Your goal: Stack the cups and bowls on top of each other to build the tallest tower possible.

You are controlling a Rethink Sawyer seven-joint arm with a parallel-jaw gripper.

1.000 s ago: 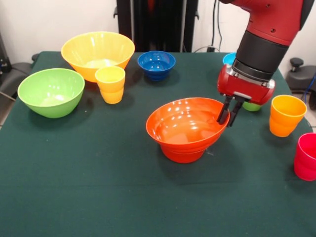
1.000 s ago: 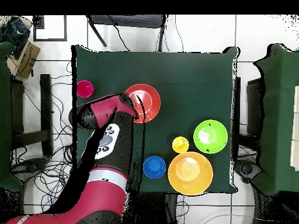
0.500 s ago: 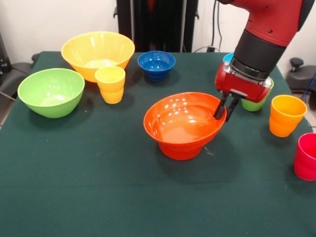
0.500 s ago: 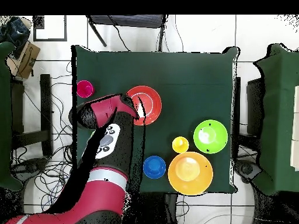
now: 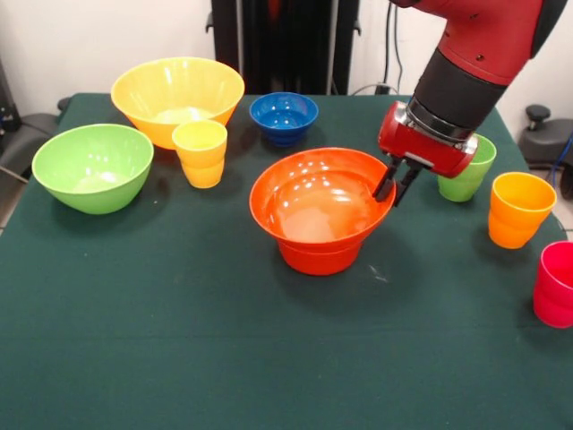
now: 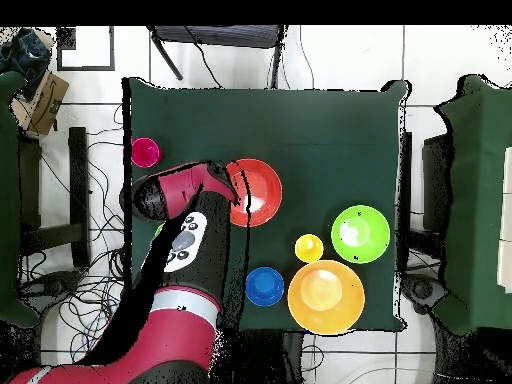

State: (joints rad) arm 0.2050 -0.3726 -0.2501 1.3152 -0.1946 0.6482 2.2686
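A wide orange bowl (image 5: 313,202) sits over a smaller orange bowl (image 5: 319,258) at mid-table, forming the tower; from overhead it shows as one orange disc (image 6: 260,192). My gripper (image 5: 393,186) (image 6: 238,190) is shut on the wide bowl's right rim, one finger inside and one outside. A green cup (image 5: 466,170), an orange-yellow cup (image 5: 520,210) and a pink-red cup (image 5: 556,283) stand at the right. The yellow cup (image 5: 200,153) stands at the left, in front of the large yellow bowl (image 5: 177,95).
A large green bowl (image 5: 92,167) sits at the far left and a small dark blue bowl (image 5: 284,117) at the back centre. Overhead, the arm (image 6: 175,250) covers the table's lower left, near the pink cup (image 6: 145,152).
The gripper has moved left and toward the back in the front view, taking the orange bowls with it. The wide bowl has gone from tilted to nearly level. The green cup now shows more fully.
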